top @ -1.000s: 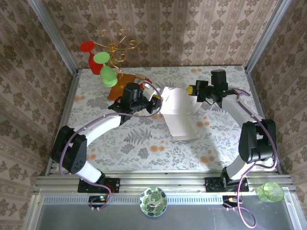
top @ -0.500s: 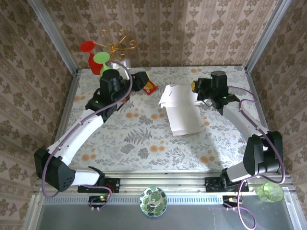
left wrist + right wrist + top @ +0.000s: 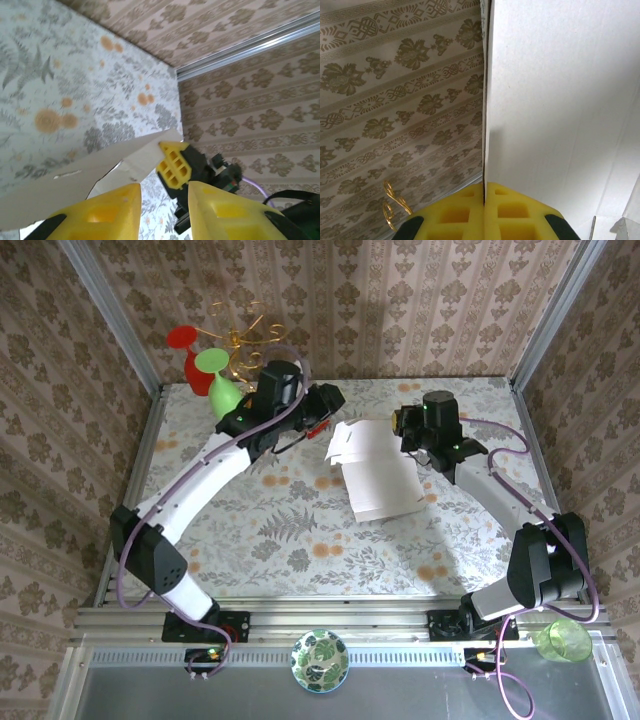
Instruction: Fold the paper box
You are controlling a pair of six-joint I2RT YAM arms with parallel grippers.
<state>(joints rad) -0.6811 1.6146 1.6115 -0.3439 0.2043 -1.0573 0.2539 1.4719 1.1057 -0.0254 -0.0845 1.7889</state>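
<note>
One paper box [image 3: 378, 478], two tools [image 3: 332, 400] [image 3: 400, 424]

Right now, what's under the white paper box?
The flowery table shows all around the paper box, which rests on it. The cardboard covers whatever is directly beneath. The right gripper pinches one edge in shut jaws.

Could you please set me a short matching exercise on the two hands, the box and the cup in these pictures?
Column one:
1. left hand
2. right hand
3. paper box
4. cup

Column two:
A. pinched shut on a thin cardboard edge
B. translucent green
C. open, nothing between the fingers
D. off-white

Pairs: 1-C, 2-A, 3-D, 4-B
</note>
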